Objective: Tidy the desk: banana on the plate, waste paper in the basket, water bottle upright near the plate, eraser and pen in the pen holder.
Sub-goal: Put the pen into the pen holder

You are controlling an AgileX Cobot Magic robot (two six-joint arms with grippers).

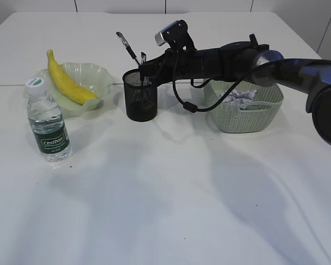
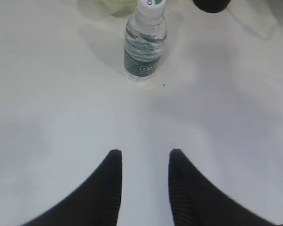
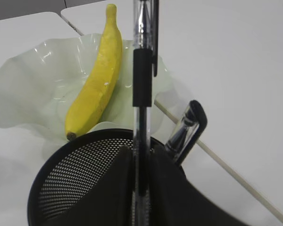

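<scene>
On the white surface [image 1: 165, 210], the right end effector [image 3: 141, 162] reaches across to the black mesh cylindrical pen holder [image 1: 140, 95] and pinches a clear-barrelled pen with a black grip [image 3: 142, 84] between its fingers, the pen leaning to the left with its lower end over the holder's mouth. A second pen with a black clip [image 3: 186, 129] already leans in the holder at its right rim. Just left and beyond it, the yellow banana [image 1: 66, 81] lies in the pale green wavy-edged plate [image 1: 96, 74]. The clear plastic water bottle with a green label [image 1: 47, 121] stands upright near the plate's front left. Right of the holder, the pale green woven basket [image 1: 248, 113] holds crumpled white paper [image 1: 238, 96]. The left end effector [image 2: 144, 162] hovers over bare surface nearer than the bottle, its fingers spread and holding nothing.
</scene>
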